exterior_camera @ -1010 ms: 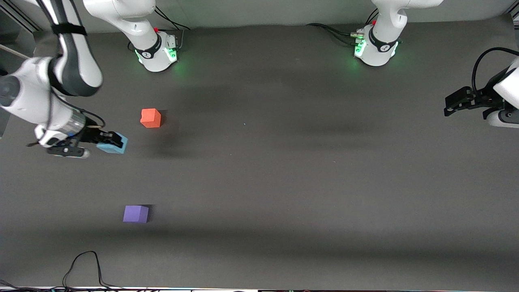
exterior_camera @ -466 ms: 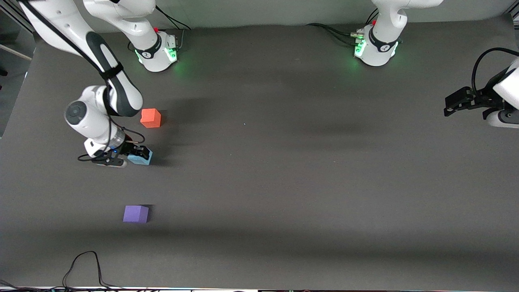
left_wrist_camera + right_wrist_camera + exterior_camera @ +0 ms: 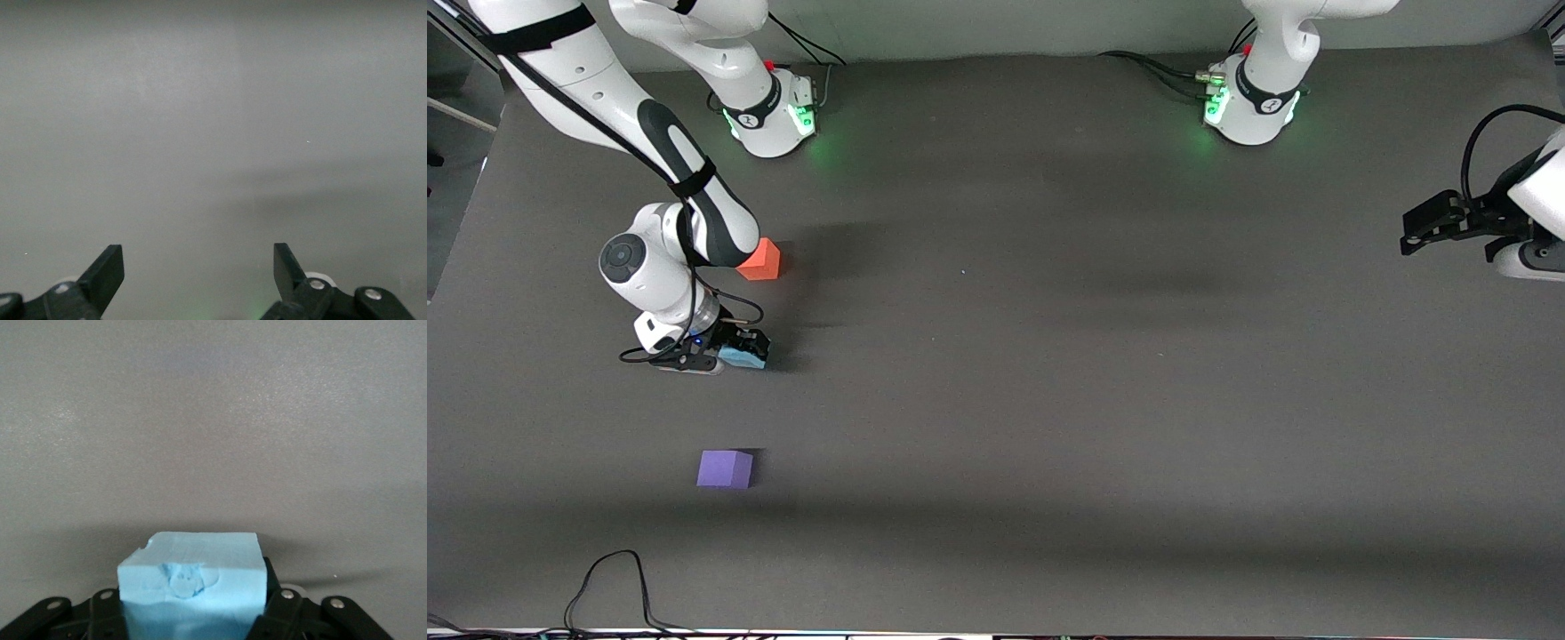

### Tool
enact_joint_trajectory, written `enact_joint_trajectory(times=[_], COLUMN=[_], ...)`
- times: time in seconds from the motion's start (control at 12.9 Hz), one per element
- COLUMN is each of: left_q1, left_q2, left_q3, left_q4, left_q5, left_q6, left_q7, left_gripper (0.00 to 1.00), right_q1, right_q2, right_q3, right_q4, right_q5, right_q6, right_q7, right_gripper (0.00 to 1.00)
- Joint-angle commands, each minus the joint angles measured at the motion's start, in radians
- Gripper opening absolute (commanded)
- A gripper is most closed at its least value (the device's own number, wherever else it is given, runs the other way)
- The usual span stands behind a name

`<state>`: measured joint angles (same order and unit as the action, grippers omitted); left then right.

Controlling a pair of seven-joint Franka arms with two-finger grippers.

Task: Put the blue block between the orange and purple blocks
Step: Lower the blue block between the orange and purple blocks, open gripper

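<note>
My right gripper (image 3: 743, 348) is shut on the light blue block (image 3: 743, 358) and holds it low over the table, between the orange block (image 3: 765, 260) and the purple block (image 3: 725, 468). In the right wrist view the blue block (image 3: 191, 581) fills the space between the jaws of my right gripper (image 3: 193, 607). The orange block is partly hidden by the right arm's forearm. The purple block lies nearer to the front camera. My left gripper (image 3: 1412, 229) waits open and empty at the left arm's end of the table; it also shows in the left wrist view (image 3: 198, 267).
The table is a dark grey mat (image 3: 1049, 356). A black cable (image 3: 609, 582) loops at the mat's front edge near the purple block. The two arm bases (image 3: 769, 111) stand along the edge farthest from the front camera.
My right gripper has moved the blue block only a little sideways and has come lower. The left arm has not moved.
</note>
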<state>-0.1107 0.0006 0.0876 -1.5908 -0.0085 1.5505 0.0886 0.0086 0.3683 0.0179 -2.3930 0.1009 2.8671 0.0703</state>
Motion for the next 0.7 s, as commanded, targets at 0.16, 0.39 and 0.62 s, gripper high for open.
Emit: enact_joint_trajectory(times=[0.16, 0.39, 0.62], left_q1=[-0.006, -0.006, -0.006], left_q2=[0.001, 0.001, 0.001], left_q3=[0.003, 0.004, 0.004], left_q4=[0.005, 0.006, 0.006], left_q5=[0.012, 0.013, 0.012], left_q6=[-0.003, -0.003, -0.001], left_q7=[0.002, 0.002, 0.002], left_gripper=[1.0, 1.0, 1.0], right_q1=[-0.016, -0.015, -0.013], right_q2=[-0.023, -0.089, -0.195], right_q3=[0.019, 0.019, 0.017], right_q4=[0.024, 0.138, 0.285], right_q5=[0.011, 0.01, 0.01], right_q6=[-0.029, -0.286, -0.617], right_q7=[0.011, 0.011, 0.008], right_gripper=[1.0, 1.0, 1.0])
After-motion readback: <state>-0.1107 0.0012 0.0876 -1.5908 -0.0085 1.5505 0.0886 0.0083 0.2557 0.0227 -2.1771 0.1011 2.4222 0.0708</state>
